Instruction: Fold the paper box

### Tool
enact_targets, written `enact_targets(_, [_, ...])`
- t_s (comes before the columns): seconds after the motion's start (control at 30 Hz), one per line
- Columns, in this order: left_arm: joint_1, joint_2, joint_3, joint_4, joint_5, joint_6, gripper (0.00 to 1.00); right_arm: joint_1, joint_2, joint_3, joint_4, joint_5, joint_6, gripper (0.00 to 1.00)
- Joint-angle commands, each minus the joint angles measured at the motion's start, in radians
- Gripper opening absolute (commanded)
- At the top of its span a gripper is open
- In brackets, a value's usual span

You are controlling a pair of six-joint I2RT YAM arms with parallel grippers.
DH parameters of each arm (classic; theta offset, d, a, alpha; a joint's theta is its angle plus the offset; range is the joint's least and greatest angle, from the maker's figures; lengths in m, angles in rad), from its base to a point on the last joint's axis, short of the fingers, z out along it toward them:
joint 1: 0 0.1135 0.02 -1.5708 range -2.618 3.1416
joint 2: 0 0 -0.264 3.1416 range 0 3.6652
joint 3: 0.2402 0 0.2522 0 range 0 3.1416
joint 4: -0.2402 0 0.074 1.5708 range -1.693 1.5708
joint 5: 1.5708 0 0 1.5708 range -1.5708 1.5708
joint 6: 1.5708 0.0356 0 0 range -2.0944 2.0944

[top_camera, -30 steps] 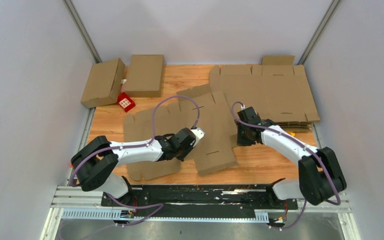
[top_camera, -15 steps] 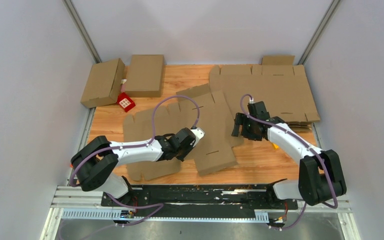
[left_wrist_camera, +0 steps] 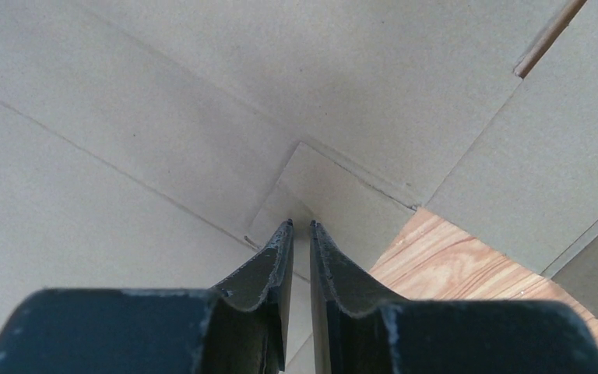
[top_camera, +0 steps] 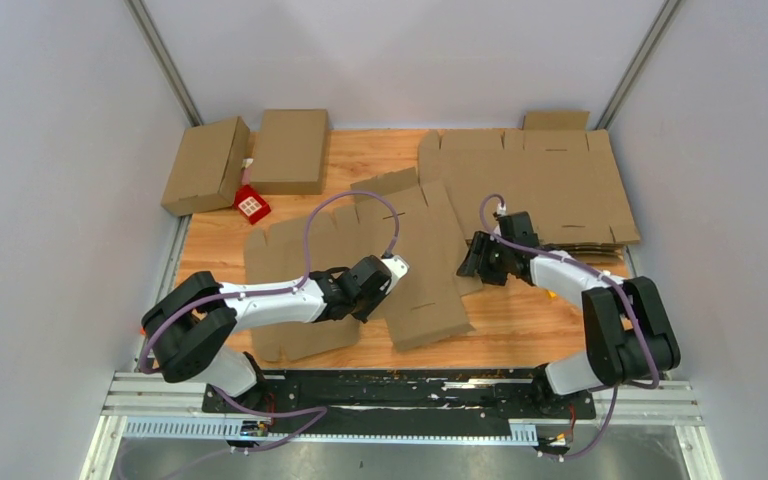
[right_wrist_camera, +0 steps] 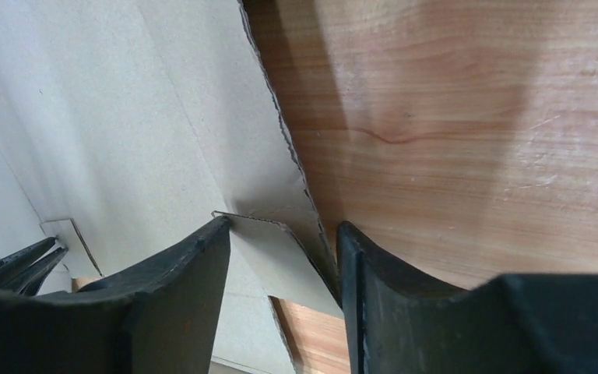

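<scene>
Far left at the back of the tabletop (top_camera: 520,325): two folded cardboard boxes (top_camera: 288,150) and a small red item (top_camera: 251,205), parked out of the work zone.

Centre: the flat box blank (top_camera: 430,290) lies unfolded on the wood between both arms, partly under the left arm.

Left claw (left_wrist_camera: 297,227) is nearly pressed together, with only a slit between the tips. They sit at a small tab (left_wrist_camera: 342,195) by a crease. Reads as shut on nothing, with the tab lying flat under the tips.

Right claw (right_wrist_camera: 282,226) is spread and straddles the blank's right edge, where an edge flap (right_wrist_camera: 272,249) sticks out over bare wood. Nothing gripped. My read: it's lined up to take that edge and raise a side panel. Folding has barely started.

Back right: stack of spare blanks (top_camera: 550,180), behind the right arm.
</scene>
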Motion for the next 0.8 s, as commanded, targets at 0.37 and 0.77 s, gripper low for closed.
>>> enact_targets(0.37, [-0.001, 0.002, 0.007, 0.019, 0.044, 0.011, 0.21, 0.043, -0.210, 0.041, -0.024, -0.059, -0.092, 0.59])
enact_targets(0.77, [-0.001, 0.009, 0.010, 0.025, 0.069, 0.017, 0.21, 0.198, 0.027, 0.299, -0.204, 0.156, -0.147, 0.41])
